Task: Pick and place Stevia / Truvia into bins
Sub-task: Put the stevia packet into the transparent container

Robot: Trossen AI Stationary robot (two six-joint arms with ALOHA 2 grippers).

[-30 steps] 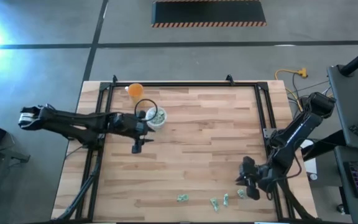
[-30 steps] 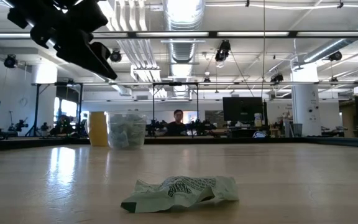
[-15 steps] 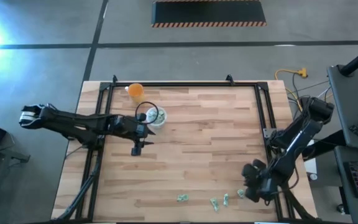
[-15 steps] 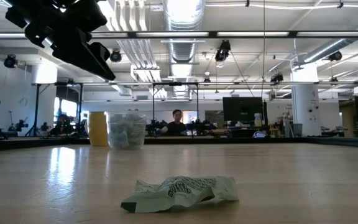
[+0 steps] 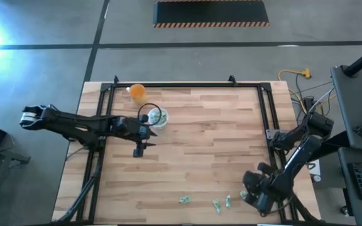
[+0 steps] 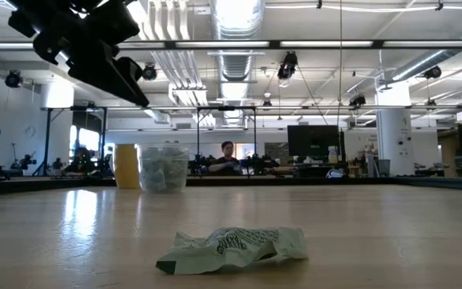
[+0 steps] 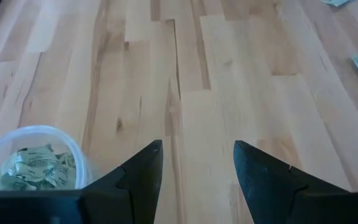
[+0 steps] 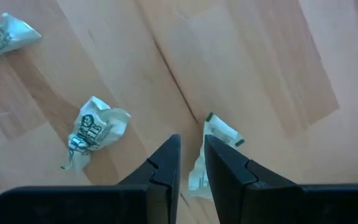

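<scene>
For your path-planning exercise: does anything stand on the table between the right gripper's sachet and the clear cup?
Nothing visible does. From the sachet at the right gripper to the clear cup lies bare table; the left gripper hovers beside the cup.

Overhead and table-level views share the clear cup [image 5: 158, 117].

The clear cup [image 7: 33, 155] is cut off by the frame edge, its sachets [image 7: 30, 165] partly hidden.
</scene>
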